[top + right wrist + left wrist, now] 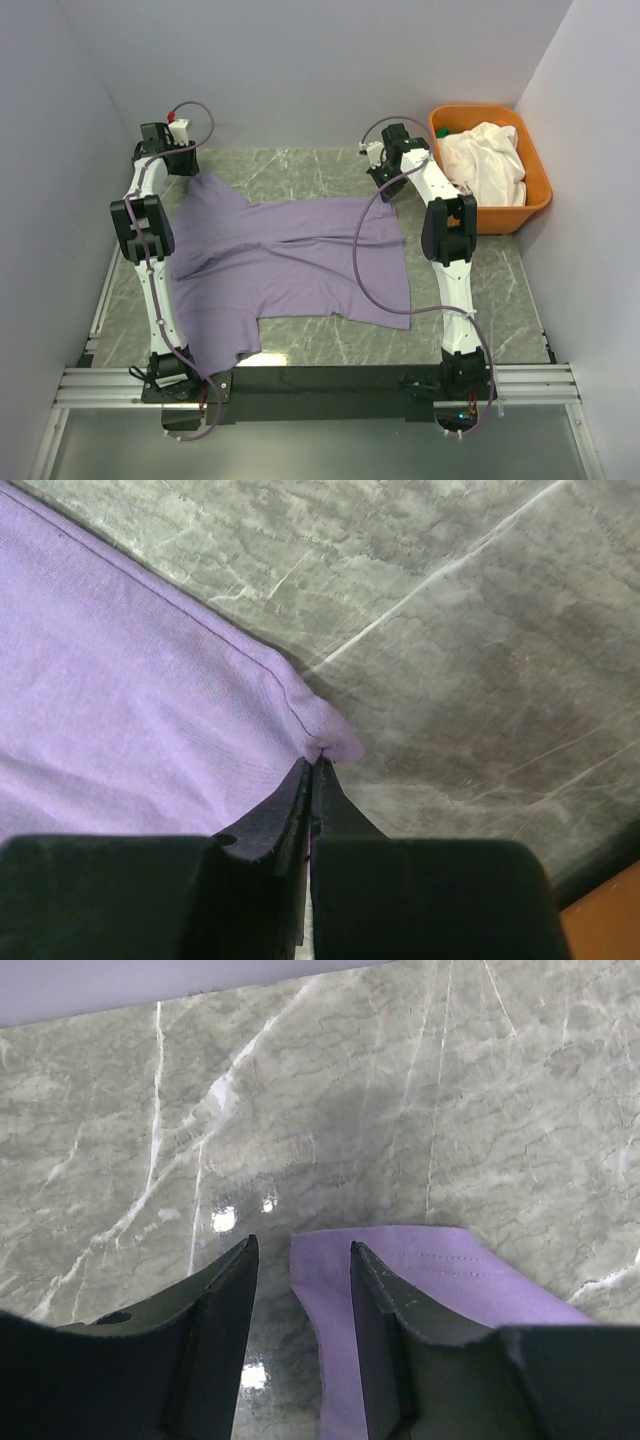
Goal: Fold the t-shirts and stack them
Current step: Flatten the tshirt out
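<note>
You see lavender t-shirt spread flat on desk between arms. Your left tool: fingers apart, straddling cloth's far-left corner, unclamped. Your right tool: fingers together, pinching far-right hem corner. White t-shirt bunched in orange tub, far right.

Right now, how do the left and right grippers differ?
The left gripper is open, the right gripper shut. The left has an edge of the lavender t-shirt between its jaws, unpinched; the right pinches a bunched corner. Both sit at the shirt's far side.
</note>
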